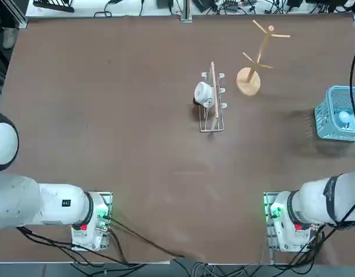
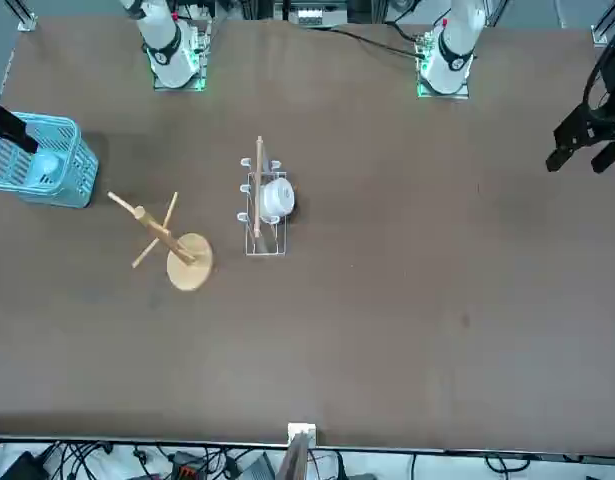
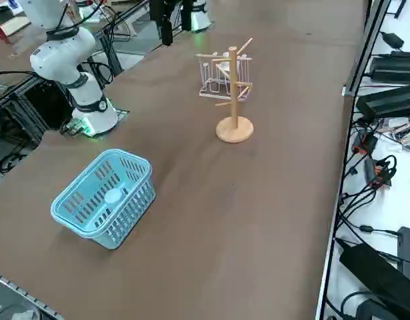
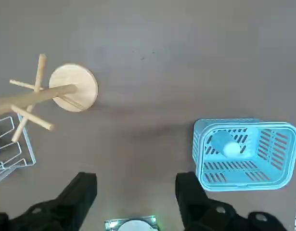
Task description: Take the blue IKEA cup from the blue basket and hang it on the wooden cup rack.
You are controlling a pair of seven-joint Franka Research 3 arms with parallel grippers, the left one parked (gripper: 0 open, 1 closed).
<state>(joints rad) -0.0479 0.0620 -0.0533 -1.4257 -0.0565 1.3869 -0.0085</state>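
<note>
Right wrist view: my right gripper stands wide, its two fingers well apart and nothing between them, above the brown table. The blue basket lies off to the side of one finger; in the front view my gripper shows across that basket's edge.

Inside the basket is the blue IKEA cup, a small, plain cylinder in pale sky-blue plastic, a little lighter than the basket around it. It lies on its side, nearer one end, with a pale round end showing; I cannot make out its handle. The slotted walls rise all around it, so they stand between the cup and any sideways reach of mine. A black cable also crosses the basket in the top view.

Off past my other finger, the wooden cup rack stands upright on its round disc, with angled pegs branching from the pole. Farther from me, just beside it, is a low wire rack with a wooden bar, and a white mug on it.
</note>
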